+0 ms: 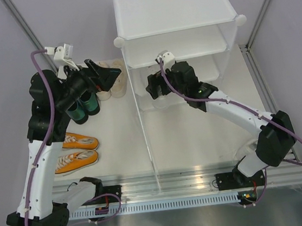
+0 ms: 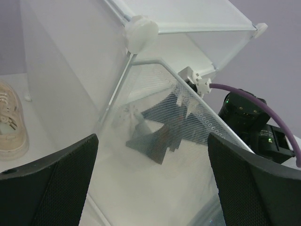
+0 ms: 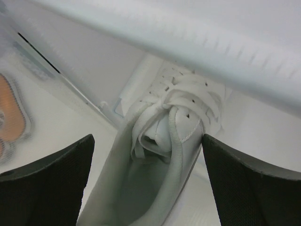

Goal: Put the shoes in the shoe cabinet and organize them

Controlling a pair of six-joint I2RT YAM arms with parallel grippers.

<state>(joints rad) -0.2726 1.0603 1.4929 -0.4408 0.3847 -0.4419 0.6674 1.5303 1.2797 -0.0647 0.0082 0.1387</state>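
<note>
The shoe cabinet (image 1: pixel 171 7) stands at the back centre, its open front facing the arms. My right gripper (image 1: pixel 158 87) reaches into a lower tier. In the right wrist view it (image 3: pixel 146 139) is open around a white sneaker (image 3: pixel 160 155) lying on the shelf; the right finger touches the shoe's side, the left is apart. My left gripper (image 1: pixel 105 74) is open and empty, raised beside the cabinet's left panel (image 2: pixel 70 70). Cream sneakers (image 1: pixel 112 84), dark green heels (image 1: pixel 84 105) and orange sneakers (image 1: pixel 78 152) sit on the floor at the left.
A thin white edge (image 1: pixel 145 130) runs from the cabinet's left corner down to the front rail (image 1: pixel 204 194). Metal frame posts stand at the back corners. One cream sneaker (image 2: pixel 9 122) and the right arm (image 2: pixel 244 113) show in the left wrist view.
</note>
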